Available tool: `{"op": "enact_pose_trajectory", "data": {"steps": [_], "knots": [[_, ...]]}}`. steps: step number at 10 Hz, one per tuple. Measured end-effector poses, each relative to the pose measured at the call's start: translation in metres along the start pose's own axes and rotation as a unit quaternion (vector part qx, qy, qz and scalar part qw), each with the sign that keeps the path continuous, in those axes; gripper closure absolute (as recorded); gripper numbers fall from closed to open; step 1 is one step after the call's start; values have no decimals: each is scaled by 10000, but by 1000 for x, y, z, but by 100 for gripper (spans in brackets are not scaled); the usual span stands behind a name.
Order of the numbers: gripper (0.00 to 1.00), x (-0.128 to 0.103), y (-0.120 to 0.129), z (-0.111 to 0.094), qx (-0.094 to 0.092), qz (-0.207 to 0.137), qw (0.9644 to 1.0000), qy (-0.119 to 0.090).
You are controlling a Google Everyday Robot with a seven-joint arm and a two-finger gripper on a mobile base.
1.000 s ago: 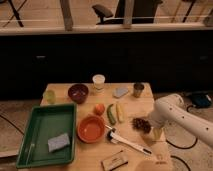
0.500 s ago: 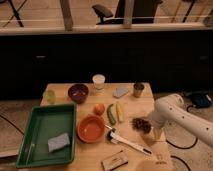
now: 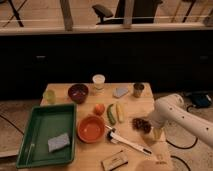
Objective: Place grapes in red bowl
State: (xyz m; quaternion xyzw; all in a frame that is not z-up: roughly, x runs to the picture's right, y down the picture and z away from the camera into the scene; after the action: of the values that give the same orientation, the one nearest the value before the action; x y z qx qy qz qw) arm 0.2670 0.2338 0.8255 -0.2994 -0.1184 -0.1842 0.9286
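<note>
My fingers (image 3: pixel 148 128) sit low over the right side of the table (image 3: pixel 131 108), close to its right edge, with the grapes (image 3: pixel 140 123) right at them. The dark bunch lies at my tips, touching or nearly so, but I cannot tell how far apart my fingers stand or whether they have hold of it.

To my right the table ends almost at once, and my white arm (image 3: pixel 175 113) comes in from that side over the edge, its rounded joint hanging above the floor before it bends down toward the bunch.

To my left there is more room. A white-handled brush (image 3: pixel 126 141) lies slantwise just below and left of me, and past it is the red bowl (image 3: pixel 91 129), well apart from the grapes. Just above the bowl lies the orange fruit (image 3: pixel 99 109), with a green vegetable (image 3: pixel 111 114) and a yellow one (image 3: pixel 119 112) side by side between it and me.

Farther left still, a green tray (image 3: pixel 35 122) fills the table's left part, a blue sponge (image 3: pixel 59 142) lying in its near corner.

Toward the far edge stand a dark bowl (image 3: pixel 78 92), a white cup (image 3: pixel 99 82), a grey-blue cloth (image 3: pixel 120 92) and a small brown cup (image 3: pixel 138 90); a pale green cup (image 3: pixel 49 95) stands at the far left corner. Near the front edge, left of and below me, lies a small flat packet (image 3: pixel 114 161). The bare strip of wood between me and the front edge is short.
</note>
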Motion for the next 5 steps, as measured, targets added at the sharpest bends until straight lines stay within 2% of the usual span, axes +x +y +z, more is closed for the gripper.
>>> {"op": "enact_pose_trajectory", "data": {"steps": [1,5], "knots": [[38,0,-1,0,6,-6,10000,2],[83,3,0,-1,-16,-13,10000,-3]]}}
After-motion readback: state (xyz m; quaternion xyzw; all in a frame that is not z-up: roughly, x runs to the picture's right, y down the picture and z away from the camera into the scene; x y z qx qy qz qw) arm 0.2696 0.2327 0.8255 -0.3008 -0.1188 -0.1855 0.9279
